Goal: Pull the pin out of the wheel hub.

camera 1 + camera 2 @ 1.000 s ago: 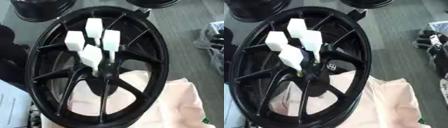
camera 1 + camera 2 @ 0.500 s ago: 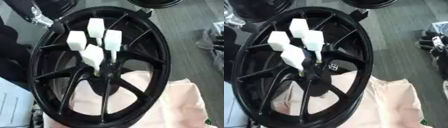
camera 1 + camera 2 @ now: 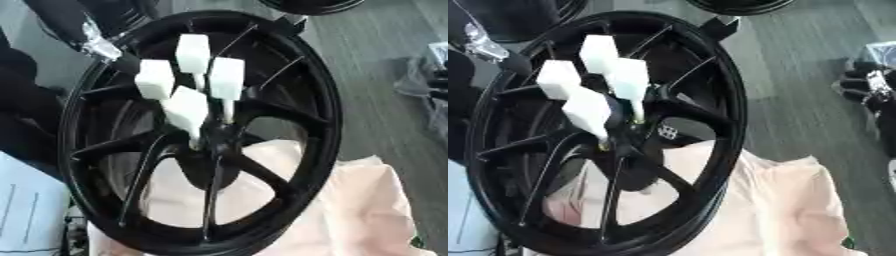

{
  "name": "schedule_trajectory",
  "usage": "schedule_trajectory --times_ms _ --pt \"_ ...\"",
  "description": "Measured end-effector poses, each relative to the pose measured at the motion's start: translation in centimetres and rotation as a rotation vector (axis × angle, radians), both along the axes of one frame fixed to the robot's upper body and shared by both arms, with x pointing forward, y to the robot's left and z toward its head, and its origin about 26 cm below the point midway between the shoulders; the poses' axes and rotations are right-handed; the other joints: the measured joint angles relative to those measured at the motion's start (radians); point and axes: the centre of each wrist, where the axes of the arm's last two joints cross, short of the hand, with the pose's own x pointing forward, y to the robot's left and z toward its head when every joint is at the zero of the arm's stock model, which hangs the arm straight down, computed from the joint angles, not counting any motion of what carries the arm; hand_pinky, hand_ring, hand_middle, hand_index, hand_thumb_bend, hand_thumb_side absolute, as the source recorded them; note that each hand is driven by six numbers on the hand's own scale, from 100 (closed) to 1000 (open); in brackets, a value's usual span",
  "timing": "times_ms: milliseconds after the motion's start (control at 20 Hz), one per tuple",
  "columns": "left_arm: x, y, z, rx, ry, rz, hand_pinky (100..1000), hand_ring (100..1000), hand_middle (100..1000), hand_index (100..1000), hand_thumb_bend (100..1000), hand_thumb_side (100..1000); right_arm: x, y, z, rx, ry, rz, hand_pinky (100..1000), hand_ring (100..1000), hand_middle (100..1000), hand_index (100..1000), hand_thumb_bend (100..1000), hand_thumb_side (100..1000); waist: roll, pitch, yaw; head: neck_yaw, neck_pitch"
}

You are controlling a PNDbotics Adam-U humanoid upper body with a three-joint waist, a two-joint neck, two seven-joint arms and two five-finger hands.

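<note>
We see the black wheel hub (image 3: 297, 100) lying on a pale pink cloth (image 3: 367, 210), with four white-headed pins (image 3: 185, 107) standing in its centre, their stems down among the spokes. Our left arm (image 3: 96, 42) comes in at the upper left, near the rim. The hand itself is hidden, so we cannot tell how its fingers stand.

A black wheel (image 3: 710, 100) with thin spokes lies tilted on a pale pink cloth (image 3: 780, 210), over a grey floor (image 3: 798, 75). Four white pins (image 3: 627, 80) with blocky heads stand in its hub (image 3: 636, 132), clustered close together. A black and silver arm (image 3: 487, 42) enters at the upper left and meets the rim; its hand is hidden.
</note>
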Motion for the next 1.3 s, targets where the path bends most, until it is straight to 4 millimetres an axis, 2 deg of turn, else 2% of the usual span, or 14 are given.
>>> schedule_trajectory --times_ms 550,950,1300 --pt "1.1 -0.3 -1.2 0.022 0.037 0.036 821 812 745 788 664 527 0.0 0.0 0.0 -0.001 0.004 0.001 786 752 701 786 100 693 0.0 0.0 -0.004 0.013 0.003" --pt "1.7 -0.3 -1.9 0.057 0.028 0.053 824 810 742 786 670 524 0.0 0.0 0.0 -0.001 0.005 0.002 786 752 703 786 100 695 0.0 0.0 -0.004 0.032 0.011" --pt "2.0 0.0 -2.4 0.071 0.032 0.066 820 806 742 791 665 520 0.0 0.0 -0.1 -0.001 0.006 0.003 786 751 703 786 100 697 0.0 0.0 -0.006 0.033 0.011"
